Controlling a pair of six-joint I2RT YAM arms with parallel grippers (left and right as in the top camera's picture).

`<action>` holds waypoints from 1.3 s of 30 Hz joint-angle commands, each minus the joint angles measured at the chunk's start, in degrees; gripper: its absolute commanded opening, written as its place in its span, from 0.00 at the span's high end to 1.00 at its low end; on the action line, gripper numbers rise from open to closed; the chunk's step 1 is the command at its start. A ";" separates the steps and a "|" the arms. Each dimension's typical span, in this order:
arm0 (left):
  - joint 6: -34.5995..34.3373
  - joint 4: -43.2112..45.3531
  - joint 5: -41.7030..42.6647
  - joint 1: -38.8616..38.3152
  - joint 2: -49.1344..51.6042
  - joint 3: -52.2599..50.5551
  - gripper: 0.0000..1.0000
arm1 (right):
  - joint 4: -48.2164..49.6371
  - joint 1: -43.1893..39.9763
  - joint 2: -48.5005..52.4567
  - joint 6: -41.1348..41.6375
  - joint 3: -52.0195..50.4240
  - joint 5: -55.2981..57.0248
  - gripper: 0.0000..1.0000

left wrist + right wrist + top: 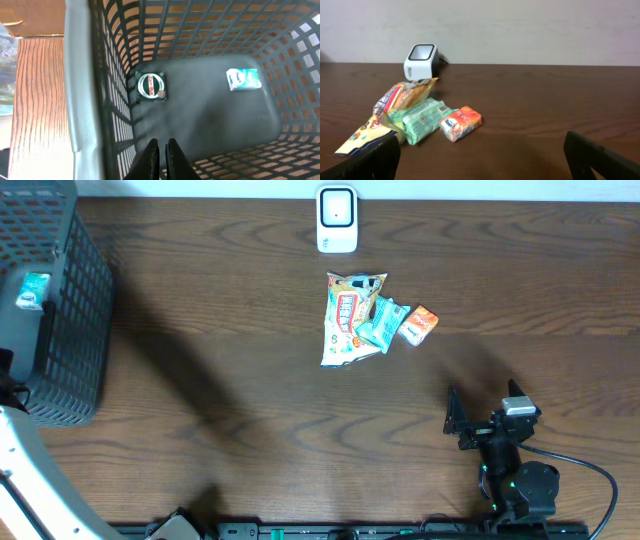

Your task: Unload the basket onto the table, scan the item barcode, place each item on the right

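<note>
Overhead, the scanner [337, 218] stands at the desk's [200, 380] far edge, with a snack bag [350, 315], green pack [383, 323] and orange pack [419, 325] clustered near it; a basket [70, 310] sits far left. Left wrist: the left gripper [161, 145], pressed together and empty, hangs inside the basket over a round-labelled item [151, 86] (perhaps a tin) and a white pack [243, 79]. Right wrist: the right gripper [480, 145] is spread wide, empty, facing the cluster.
</note>
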 commanded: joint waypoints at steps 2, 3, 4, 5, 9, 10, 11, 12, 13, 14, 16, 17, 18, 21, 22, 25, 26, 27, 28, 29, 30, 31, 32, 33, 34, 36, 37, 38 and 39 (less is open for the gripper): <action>-0.59 -0.81 3.10 0.31 2.99 -0.09 0.92 | -0.24 0.46 -0.20 -0.85 -0.09 0.46 0.01; -1.20 -1.40 3.28 0.31 3.76 -0.09 0.92 | -0.24 0.46 -0.20 -0.85 -0.09 0.46 0.01; -1.84 -1.92 3.23 0.35 4.50 -0.09 0.93 | -0.24 0.46 -0.20 -0.85 -0.09 0.46 0.01; -1.84 -2.16 3.26 0.50 5.09 -0.09 0.92 | -0.24 0.46 -0.20 -0.85 -0.09 0.46 0.01; -2.56 -2.69 3.26 1.55 6.60 -0.09 0.92 | -0.24 0.46 -0.20 -0.85 -0.09 0.46 0.01; -2.71 -2.69 3.26 1.88 6.60 -0.07 0.92 | -0.24 0.46 -0.20 -0.85 -0.09 0.46 0.01; -3.06 -2.73 3.26 2.27 6.43 -0.07 0.93 | -0.24 0.46 -0.20 -0.85 -0.09 0.46 0.01; -3.45 -2.97 3.26 2.69 6.23 -0.07 0.93 | -0.24 0.46 -0.20 -0.85 -0.09 0.46 0.01; -4.24 -3.52 3.28 3.08 5.86 -0.07 0.92 | -0.24 0.46 -0.20 -0.85 -0.09 0.46 0.01; -5.11 -4.17 3.28 3.48 5.46 -0.07 0.93 | -0.24 0.46 -0.20 -0.85 -0.09 0.46 0.01; -6.91 -5.53 3.28 4.22 4.42 -0.07 0.93 | -0.24 0.46 -0.20 -0.85 -0.09 0.46 0.01; -7.41 -6.21 3.28 4.48 3.80 -0.07 0.93 | -0.24 0.46 -0.20 -0.85 -0.09 0.46 0.01; -7.50 -6.78 3.30 4.68 3.17 -0.07 0.93 | -0.24 0.46 -0.20 -0.85 -0.09 0.46 0.01; -7.58 -8.24 3.28 4.74 1.29 -0.07 0.93 | -0.24 0.46 -0.20 -0.85 -0.09 0.46 0.01; -7.61 -8.76 3.26 4.74 0.57 -0.07 0.93 | -0.24 0.46 -0.20 -0.85 -0.09 0.46 0.01; -7.91 -10.08 3.26 4.74 -1.16 -0.07 0.92 | -0.24 0.46 -0.20 -0.85 -0.09 0.46 0.01; -8.41 -10.56 3.26 4.74 -1.55 -0.07 0.92 | -0.24 0.46 -0.20 -0.85 -0.09 0.46 0.01; -9.18 -11.10 3.26 4.74 -1.92 -0.07 0.92 | -0.24 0.46 -0.20 -0.85 -0.09 0.46 0.01; -9.79 -11.80 3.26 4.74 -2.19 -0.07 0.92 | -0.24 0.46 -0.20 -0.85 -0.09 0.46 0.01; -10.45 -12.55 3.26 4.74 -2.43 -0.07 0.93 | -0.24 0.46 -0.20 -0.85 -0.09 0.46 0.01; -10.88 -13.27 3.26 4.74 -2.56 -0.07 0.92 | -0.24 0.46 -0.20 -0.85 -0.09 0.46 0.01; -11.26 -13.88 3.23 4.74 -2.60 -0.07 0.93 | -0.24 0.46 -0.20 -0.85 -0.09 0.46 0.01; -11.23 -14.14 3.26 4.74 -2.62 -0.07 0.92 | -0.24 0.46 -0.20 -0.85 -0.09 0.46 0.01; -11.23 -14.45 3.23 4.74 -2.60 -0.07 0.92 | -0.24 0.46 -0.20 -0.85 -0.09 0.46 0.01; -11.23 -14.45 3.13 4.74 -2.60 -0.07 0.93 | -0.24 0.46 -0.20 -0.85 -0.09 0.46 0.01; -12.07 -14.62 2.01 4.74 -2.60 -0.07 0.92 | -0.24 0.46 -0.20 -0.85 -0.09 0.46 0.01; -12.72 -14.95 1.70 4.74 -2.60 -0.07 0.92 | -0.24 0.46 -0.20 -0.85 -0.09 0.46 0.01; -13.64 -15.52 1.44 4.74 -2.60 -0.07 0.92 | -0.24 0.46 -0.20 -0.85 -0.09 0.46 0.01; -14.23 -16.06 1.42 4.76 -2.60 -0.07 0.93 | -0.24 0.46 -0.20 -0.85 -0.09 0.46 0.01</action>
